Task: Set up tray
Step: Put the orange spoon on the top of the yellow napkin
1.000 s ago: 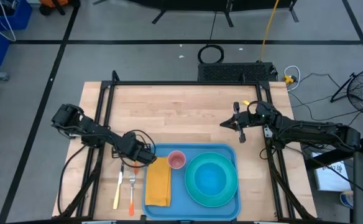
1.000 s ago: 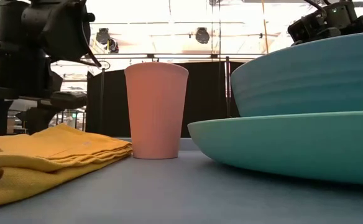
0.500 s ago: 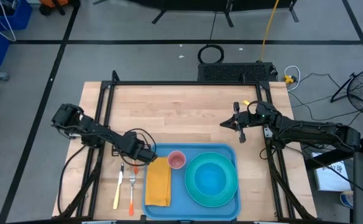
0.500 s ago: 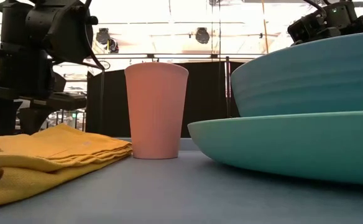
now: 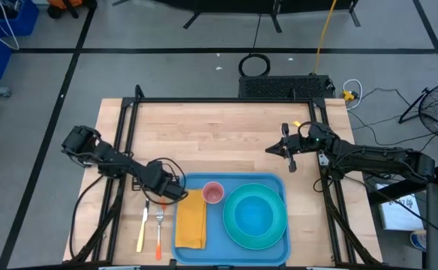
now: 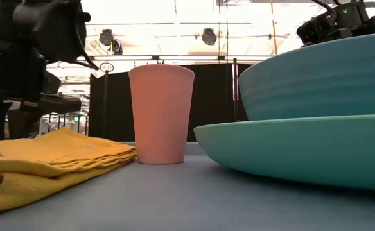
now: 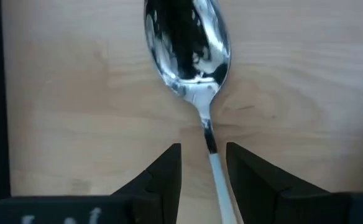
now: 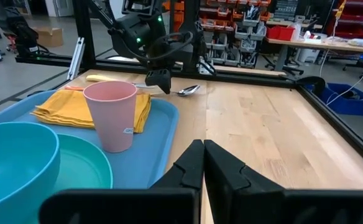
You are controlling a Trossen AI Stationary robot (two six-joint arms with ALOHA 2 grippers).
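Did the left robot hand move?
Yes. The left end effector slid slightly away from the tray, toward the fork.

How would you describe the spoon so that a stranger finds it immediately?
Start at the large flat blue plastic tray and go to its far left corner, beside the folded yellow cloth napkin. There the shiny metal spoon lies on the bare wooden table, its handle between the left gripper's fingers. Unlike the fork nearby, it has a rounded mirror-like bowl.
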